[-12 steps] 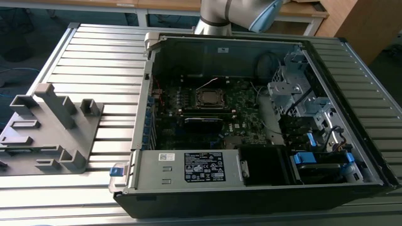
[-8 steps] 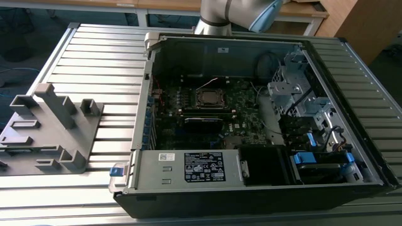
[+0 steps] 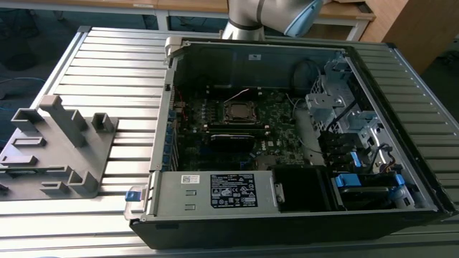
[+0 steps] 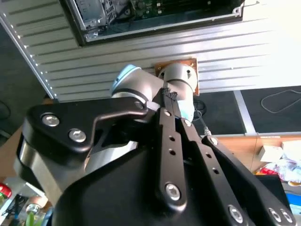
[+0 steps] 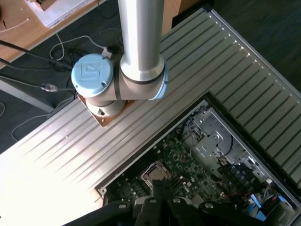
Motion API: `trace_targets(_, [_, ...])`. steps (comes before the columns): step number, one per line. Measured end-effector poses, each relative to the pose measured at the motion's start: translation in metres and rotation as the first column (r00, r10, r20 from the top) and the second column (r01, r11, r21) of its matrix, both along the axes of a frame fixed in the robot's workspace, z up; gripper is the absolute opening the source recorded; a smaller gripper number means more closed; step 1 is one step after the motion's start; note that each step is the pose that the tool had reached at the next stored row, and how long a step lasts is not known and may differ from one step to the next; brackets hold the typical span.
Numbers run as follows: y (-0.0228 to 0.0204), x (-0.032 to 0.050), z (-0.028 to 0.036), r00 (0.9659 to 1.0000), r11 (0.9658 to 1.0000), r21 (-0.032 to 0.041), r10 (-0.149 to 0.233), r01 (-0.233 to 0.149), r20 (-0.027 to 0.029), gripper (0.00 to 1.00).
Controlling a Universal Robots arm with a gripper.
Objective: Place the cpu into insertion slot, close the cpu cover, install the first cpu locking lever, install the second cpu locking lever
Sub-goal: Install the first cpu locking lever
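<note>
Gripper [image 5: 160,188] hanging high over open case [image 3: 287,234], pointing down; apart or together, cannot tell. Insertion slot [image 5: 155,175] lying well below gripper, nearly straight under it, on motherboard [image 3: 276,134]. Grey-brown square, probably cpu [image 3: 239,112], sitting flat in slot, face up. No long axis; edges running parallel to case walls.

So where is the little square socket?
In the exterior view the insertion slot sits on the motherboard inside the open computer case, above the grey power-supply box in the picture.

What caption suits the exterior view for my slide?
Open computer case on the slatted table, motherboard and insertion slot exposed; grey fixture at the exterior view's left.
</note>
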State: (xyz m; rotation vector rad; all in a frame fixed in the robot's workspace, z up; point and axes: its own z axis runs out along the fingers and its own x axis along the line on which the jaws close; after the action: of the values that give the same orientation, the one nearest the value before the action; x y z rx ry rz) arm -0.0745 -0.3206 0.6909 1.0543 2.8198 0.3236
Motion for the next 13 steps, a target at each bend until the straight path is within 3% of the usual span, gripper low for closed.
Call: trace_targets(13, [0.0001,0.0001,-0.0005,1.0000,1.0000,-0.0035,0.000,0.000,-0.0001,0.11])
